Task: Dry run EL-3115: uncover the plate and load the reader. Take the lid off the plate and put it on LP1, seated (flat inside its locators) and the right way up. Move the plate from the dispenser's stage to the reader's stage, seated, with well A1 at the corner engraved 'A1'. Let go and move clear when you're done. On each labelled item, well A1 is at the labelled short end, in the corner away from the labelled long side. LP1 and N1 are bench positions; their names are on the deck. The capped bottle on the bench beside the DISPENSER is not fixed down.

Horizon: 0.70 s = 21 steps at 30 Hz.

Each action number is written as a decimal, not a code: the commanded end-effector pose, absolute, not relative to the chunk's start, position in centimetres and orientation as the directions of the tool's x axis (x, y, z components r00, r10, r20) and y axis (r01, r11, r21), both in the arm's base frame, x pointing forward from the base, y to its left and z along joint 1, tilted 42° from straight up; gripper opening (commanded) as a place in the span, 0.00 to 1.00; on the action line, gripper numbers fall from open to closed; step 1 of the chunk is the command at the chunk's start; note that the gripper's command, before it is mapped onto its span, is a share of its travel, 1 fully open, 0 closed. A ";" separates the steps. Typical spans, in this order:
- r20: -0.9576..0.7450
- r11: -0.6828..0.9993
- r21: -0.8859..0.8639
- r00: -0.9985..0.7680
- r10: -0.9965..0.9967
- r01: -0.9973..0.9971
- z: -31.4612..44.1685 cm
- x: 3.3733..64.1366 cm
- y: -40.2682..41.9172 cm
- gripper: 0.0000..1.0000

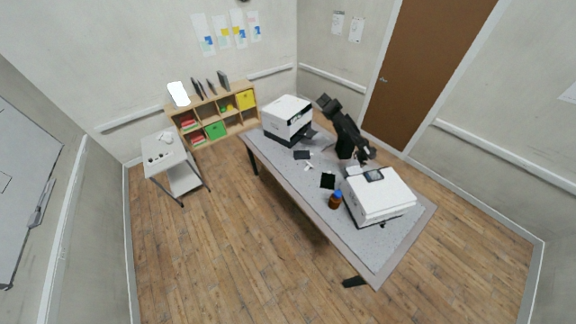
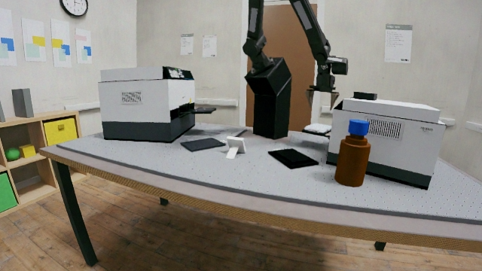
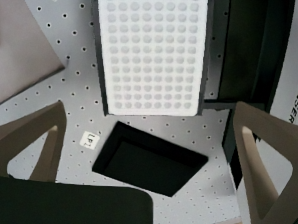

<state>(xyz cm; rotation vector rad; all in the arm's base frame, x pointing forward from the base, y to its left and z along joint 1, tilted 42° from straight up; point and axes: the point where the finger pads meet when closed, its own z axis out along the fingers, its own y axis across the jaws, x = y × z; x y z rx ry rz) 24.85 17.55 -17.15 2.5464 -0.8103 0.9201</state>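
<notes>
Now hovers with hand (image 1: pixel 362 163) (image 2: pixel 321 108) (image 3: pixel 149 111) spread wide above the white plate (image 1: pixel 354 170) (image 2: pixel 317 129) (image 3: pixel 155 60), beside the dispenser (image 1: pixel 380 193) (image 2: pixel 403 150) (image 3: pixel 292 65), toward the counter's (image 1: pixel 377 280) (image 2: pixel 263 212) (image 3: pixel 80 75) door-side edge.

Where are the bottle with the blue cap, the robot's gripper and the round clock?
Bottle (image 1: pixel 334 201) (image 2: pixel 352 162): top and exterior views, on its brown body.
Gripper (image 2: pixel 322 102): exterior view, midway between its fingertips.
Clock (image 2: pixel 74 4): exterior view, on its white face.
</notes>
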 end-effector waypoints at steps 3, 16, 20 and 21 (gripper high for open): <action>0.664 -0.787 0.060 0.613 -0.427 -0.614 -16.6 25.5 18.6 1.00; 0.664 -0.785 0.059 0.611 -0.431 -0.617 -17.3 25.9 18.2 1.00; 0.663 -0.790 0.065 0.618 -0.422 -0.610 -17.2 26.1 18.2 1.00; 0.663 -0.791 0.066 0.619 -0.421 -0.609 -17.3 26.1 18.1 1.00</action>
